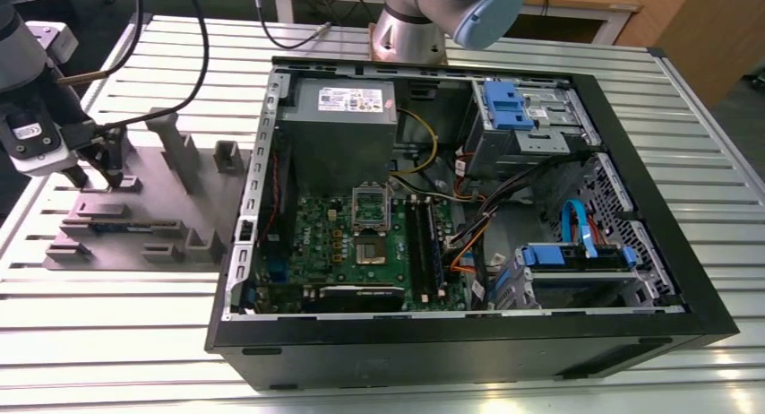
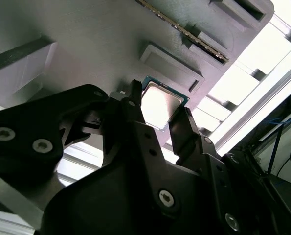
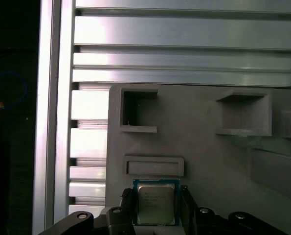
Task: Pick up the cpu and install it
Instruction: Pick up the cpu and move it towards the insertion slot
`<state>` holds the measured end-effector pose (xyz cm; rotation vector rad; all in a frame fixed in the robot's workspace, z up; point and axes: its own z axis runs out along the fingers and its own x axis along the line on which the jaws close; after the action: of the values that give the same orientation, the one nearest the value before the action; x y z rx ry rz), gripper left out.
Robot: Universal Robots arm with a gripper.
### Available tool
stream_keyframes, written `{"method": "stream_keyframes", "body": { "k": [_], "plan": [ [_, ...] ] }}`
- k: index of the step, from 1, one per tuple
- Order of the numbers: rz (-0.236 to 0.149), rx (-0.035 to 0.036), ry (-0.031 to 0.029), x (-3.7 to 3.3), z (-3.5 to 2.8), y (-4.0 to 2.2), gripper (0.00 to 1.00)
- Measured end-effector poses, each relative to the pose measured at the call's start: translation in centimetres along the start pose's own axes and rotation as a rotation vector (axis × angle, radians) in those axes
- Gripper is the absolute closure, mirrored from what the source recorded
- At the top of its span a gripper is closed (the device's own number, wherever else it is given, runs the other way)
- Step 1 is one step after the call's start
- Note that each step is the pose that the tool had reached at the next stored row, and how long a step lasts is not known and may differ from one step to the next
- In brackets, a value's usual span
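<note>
Exterior view, case: open black computer case (image 1: 478, 347) lying on its side, with motherboard (image 1: 347, 244), grey power supply (image 1: 340, 105) and blue-tabbed drive bays (image 1: 526, 109) inside.
Exterior view, holder: grey slotted holder (image 1: 132, 212) at the exterior view's left of the case, apart from it.
Exterior view, arm: arm (image 1: 413, 33) coming in from the left edge; claw (image 1: 98, 179) pointing down at the holder's far part.
Exterior view, surface: slatted aluminium bench (image 1: 120, 297); wooden furniture (image 1: 705, 29) behind.
Second wrist view, cpu: cpu (image 2: 160, 104) flat on the holder (image 2: 86, 39), silver top up.
Second wrist view, claw: claw (image 2: 159, 105) straddling the cpu at two opposite edges; pinching or merely spread around it, cannot tell.
First wrist view, cpu: cpu (image 3: 156, 205) on the holder (image 3: 199, 152), just beside a shallow oblong recess (image 3: 153, 166), within the claw (image 3: 156, 196).
First wrist view, surface: bench (image 3: 184, 39) slats past the holder's edge.
</note>
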<state>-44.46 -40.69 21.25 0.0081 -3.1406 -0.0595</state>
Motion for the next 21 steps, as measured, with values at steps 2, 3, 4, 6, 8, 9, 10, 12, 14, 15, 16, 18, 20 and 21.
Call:
{"method": "stream_keyframes", "body": {
  "k": [2,3,4,6,8,9,10,12,14,15,16,18,20,21],
  "plan": [
    [0.000,0.0000,0.0000,0.00,-0.01,0.00,0.53],
    [0.000,0.0000,0.0000,0.00,-0.02,0.00,0.53],
    [0.000,0.0000,0.0000,0.00,-0.02,0.00,0.53],
    [0.000,0.0001,0.0001,0.00,-0.05,0.00,0.53],
    [0.000,0.0000,0.0001,0.00,-0.07,0.00,0.53],
    [0.000,0.0000,0.0001,0.00,-0.09,0.00,0.53],
    [0.000,0.0000,0.0001,0.00,-0.12,0.00,0.53],
    [0.000,0.0000,0.0001,0.00,-0.18,0.01,0.53],
    [0.000,0.0000,0.0000,0.00,-0.26,0.01,0.53],
    [0.000,0.0000,0.0000,0.00,-0.29,0.01,0.53],
    [0.000,-0.0001,-0.0001,0.00,-0.32,0.01,0.53],
    [0.000,0.0000,0.0001,0.00,-0.40,0.02,0.53],
    [0.000,0.0000,0.0000,0.00,-0.47,0.02,0.53],
    [0.000,0.0000,0.0000,0.00,-0.51,0.02,0.53]
  ]
}}
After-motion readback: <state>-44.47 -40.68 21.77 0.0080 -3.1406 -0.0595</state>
